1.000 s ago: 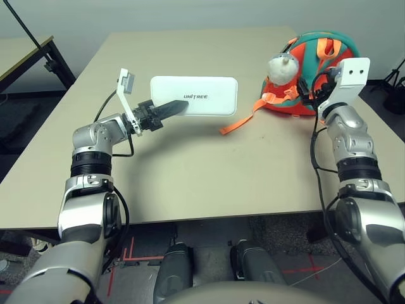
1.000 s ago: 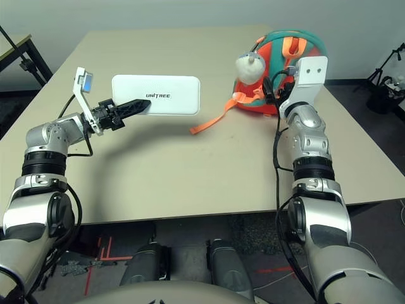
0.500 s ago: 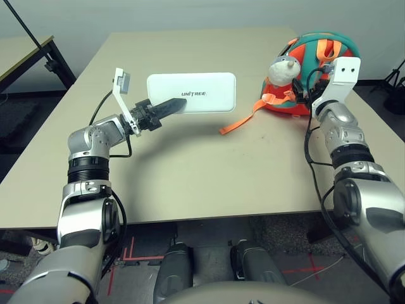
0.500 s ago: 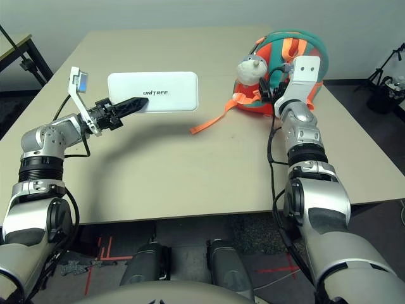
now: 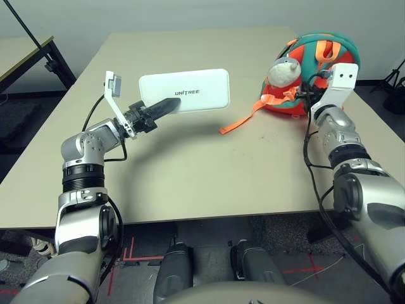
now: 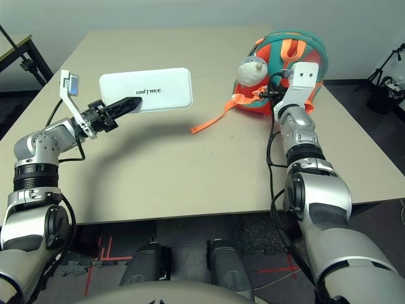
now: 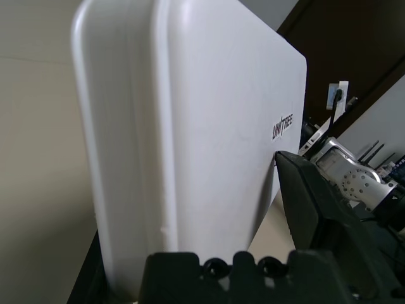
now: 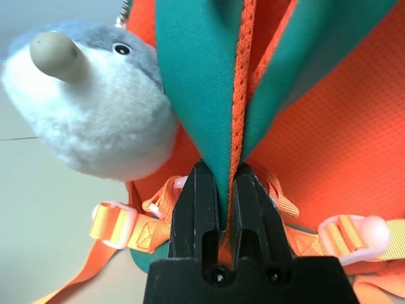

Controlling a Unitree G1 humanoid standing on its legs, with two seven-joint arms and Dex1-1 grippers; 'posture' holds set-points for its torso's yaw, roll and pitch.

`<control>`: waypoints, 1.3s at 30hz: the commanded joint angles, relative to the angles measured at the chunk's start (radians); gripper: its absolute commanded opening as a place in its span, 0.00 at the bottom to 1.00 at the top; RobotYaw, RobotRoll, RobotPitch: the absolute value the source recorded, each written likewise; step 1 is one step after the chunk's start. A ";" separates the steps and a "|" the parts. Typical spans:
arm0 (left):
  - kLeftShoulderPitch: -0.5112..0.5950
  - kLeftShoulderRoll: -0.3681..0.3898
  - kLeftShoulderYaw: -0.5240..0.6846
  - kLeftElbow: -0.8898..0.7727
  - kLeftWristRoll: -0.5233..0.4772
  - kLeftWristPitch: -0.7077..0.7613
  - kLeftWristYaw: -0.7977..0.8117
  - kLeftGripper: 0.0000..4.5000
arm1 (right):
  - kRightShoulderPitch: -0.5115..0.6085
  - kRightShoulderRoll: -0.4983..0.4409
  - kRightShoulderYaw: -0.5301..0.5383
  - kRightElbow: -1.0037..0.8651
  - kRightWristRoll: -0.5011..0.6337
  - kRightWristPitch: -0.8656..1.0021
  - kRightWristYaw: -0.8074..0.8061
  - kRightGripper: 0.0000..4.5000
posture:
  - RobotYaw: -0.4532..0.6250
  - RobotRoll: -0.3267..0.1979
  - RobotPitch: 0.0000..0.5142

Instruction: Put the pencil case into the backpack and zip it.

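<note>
I'm holding the pencil case (image 5: 184, 91) in my left gripper (image 5: 166, 106), long axis crosswise; backpack (image 5: 319, 63) sits at 3 o'clock, right gripper (image 8: 219, 190) pinching its teal trim (image 8: 209, 82).

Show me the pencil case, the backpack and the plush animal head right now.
pencil case (image 5: 190, 88): left eye view, middle of its white top face.
backpack (image 5: 332, 43): left eye view, teal upper edge.
plush animal head (image 8: 95, 120): right wrist view, grey-white furry cheek.
</note>
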 commanded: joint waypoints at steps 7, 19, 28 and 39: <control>-0.051 0.019 0.026 0.105 0.005 -0.098 0.016 0.69 | 0.014 -0.004 -0.022 -0.122 0.061 -0.046 0.168 0.00 | 0.33 0.62 0.00; -0.155 0.058 0.021 0.293 0.053 -0.254 0.001 0.69 | 0.206 0.028 -0.019 -0.701 0.208 0.159 0.208 0.00 | 0.29 0.62 0.00; -0.194 0.061 0.012 0.355 0.069 -0.291 -0.024 0.69 | 0.374 0.078 -0.008 -1.148 0.319 0.385 0.117 0.00 | 0.26 0.62 0.02; -0.156 0.091 -0.007 0.183 0.057 -0.227 -0.060 0.69 | 0.738 0.121 0.090 -1.656 0.469 0.650 0.045 0.00 | 0.23 0.62 0.08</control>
